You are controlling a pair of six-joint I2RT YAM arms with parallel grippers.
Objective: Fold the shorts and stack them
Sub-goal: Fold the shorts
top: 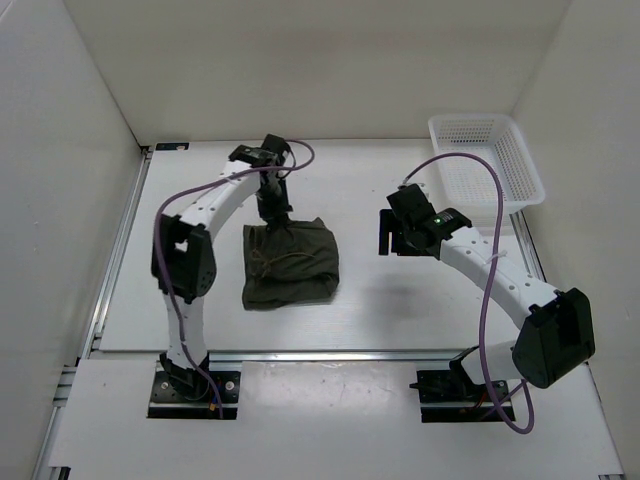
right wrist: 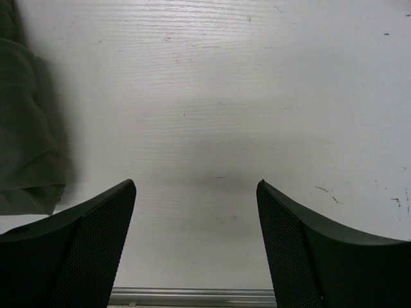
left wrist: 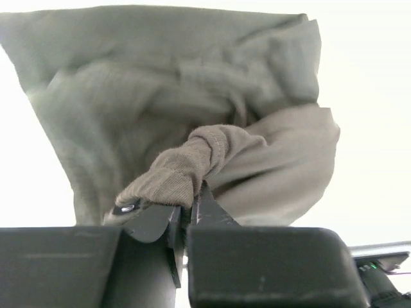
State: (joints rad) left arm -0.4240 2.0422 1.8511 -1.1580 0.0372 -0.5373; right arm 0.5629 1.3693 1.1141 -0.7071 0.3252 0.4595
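The dark olive-green shorts (top: pixel 290 265) lie bunched and partly folded on the white table left of centre, a thin tan drawstring showing on top. My left gripper (top: pixel 277 222) is at their far edge, shut on a pinched ridge of the fabric. In the left wrist view the shorts (left wrist: pixel 192 96) fill the frame and my left gripper (left wrist: pixel 191 192) has its jaws pressed together on that raised fold. My right gripper (top: pixel 392 236) hovers to the right of the shorts, open and empty. The right wrist view shows my right gripper (right wrist: pixel 196 186) over bare table, with the shorts (right wrist: pixel 26 135) at the left edge.
A white plastic mesh basket (top: pixel 486 160) stands at the back right corner of the table. White walls enclose the table on three sides. A metal rail (top: pixel 330 354) runs along the near edge in front of the arm bases.
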